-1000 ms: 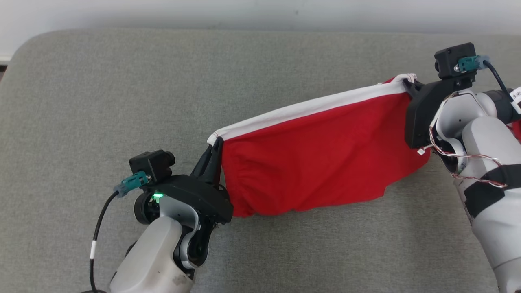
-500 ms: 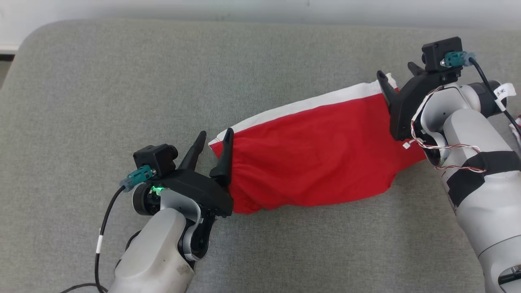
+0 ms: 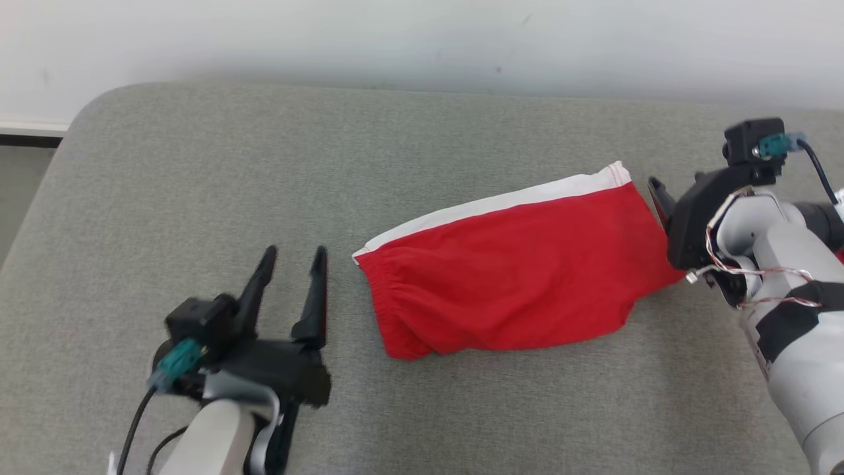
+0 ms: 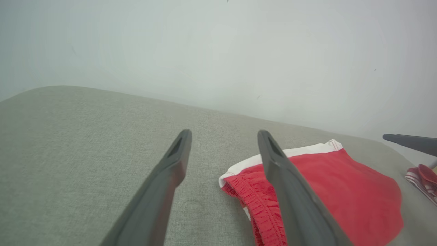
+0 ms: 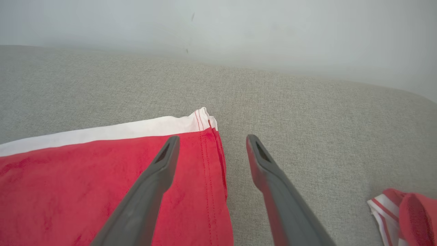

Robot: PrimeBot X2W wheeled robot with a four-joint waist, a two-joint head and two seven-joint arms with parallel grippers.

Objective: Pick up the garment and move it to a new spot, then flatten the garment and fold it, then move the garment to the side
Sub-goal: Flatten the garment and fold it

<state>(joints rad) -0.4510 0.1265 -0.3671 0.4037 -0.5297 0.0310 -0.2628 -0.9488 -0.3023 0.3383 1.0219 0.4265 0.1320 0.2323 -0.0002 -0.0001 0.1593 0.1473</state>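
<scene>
The garment (image 3: pixel 514 284), red shorts with a white band along the far edge, lies loose on the grey cushion (image 3: pixel 198 171). My left gripper (image 3: pixel 295 254) stands open just left of the elastic waist end, holding nothing. In the left wrist view the left gripper (image 4: pixel 224 131) has wide jaws, with the garment (image 4: pixel 341 184) behind the right-hand finger. My right gripper (image 5: pixel 212 137) is open over the garment's (image 5: pixel 102 177) hemmed right corner, not gripping it. In the head view one of its fingers (image 3: pixel 659 198) sits at that end.
Another red and white striped cloth (image 5: pixel 406 212) lies to the right of the right gripper, also visible as the cloth (image 4: pixel 421 177). A pale wall (image 3: pixel 422 39) backs the cushion. The cushion's rounded left corner (image 3: pixel 79 119) drops off to the floor.
Both grippers opened and let go of the garment's two ends, and it settled flat on the cushion. My left arm drew back from it. The head camera also shifted.
</scene>
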